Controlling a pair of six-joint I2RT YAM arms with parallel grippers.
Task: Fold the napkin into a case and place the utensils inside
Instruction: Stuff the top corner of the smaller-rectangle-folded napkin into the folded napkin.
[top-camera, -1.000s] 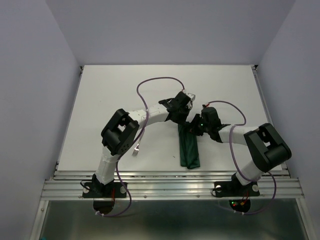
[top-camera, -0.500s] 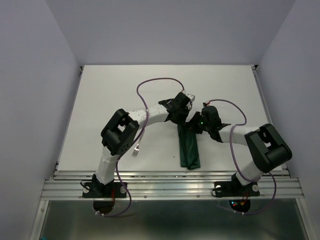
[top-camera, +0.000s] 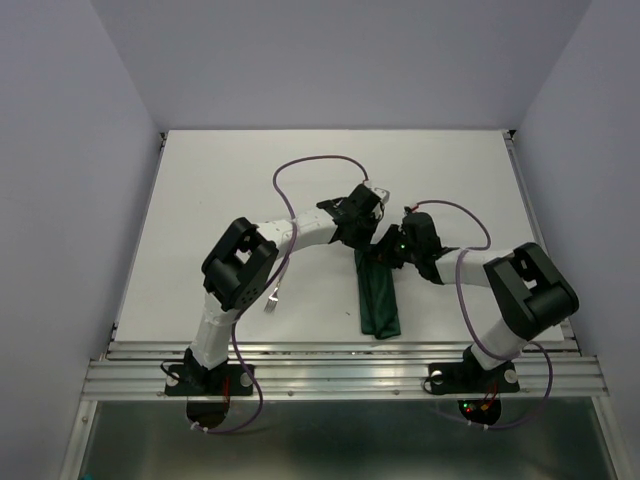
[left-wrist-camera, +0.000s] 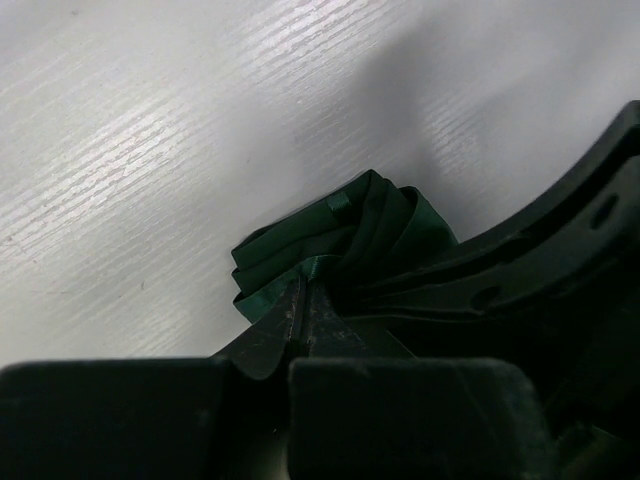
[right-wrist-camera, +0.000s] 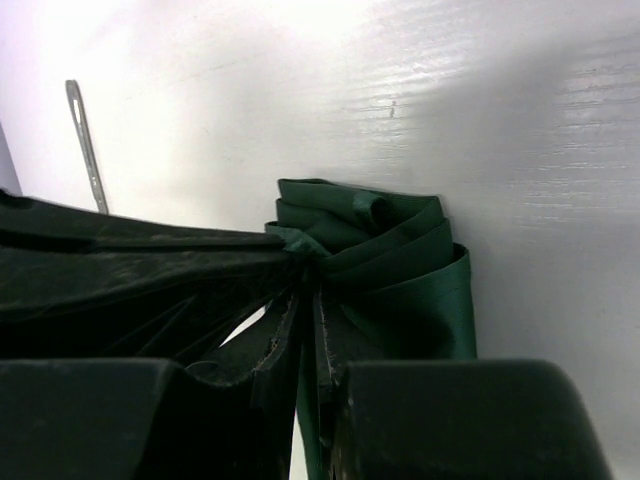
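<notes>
A flat white surface (top-camera: 200, 200) carries a dark green cloth napkin (top-camera: 379, 300), folded into a long narrow strip with one end pointing toward the arm bases. The white-and-black left arm (top-camera: 300, 232) and right arm (top-camera: 470, 265) bend inward and meet at the napkin's far end. The left gripper (left-wrist-camera: 305, 300) is closed, pinching bunched folds there from the napkin's left. The right gripper (right-wrist-camera: 308, 300) is clamped on the same bunched end from the napkin's right. A slim silver metal fork (top-camera: 271, 300) lies flat, well left of the napkin.
</notes>
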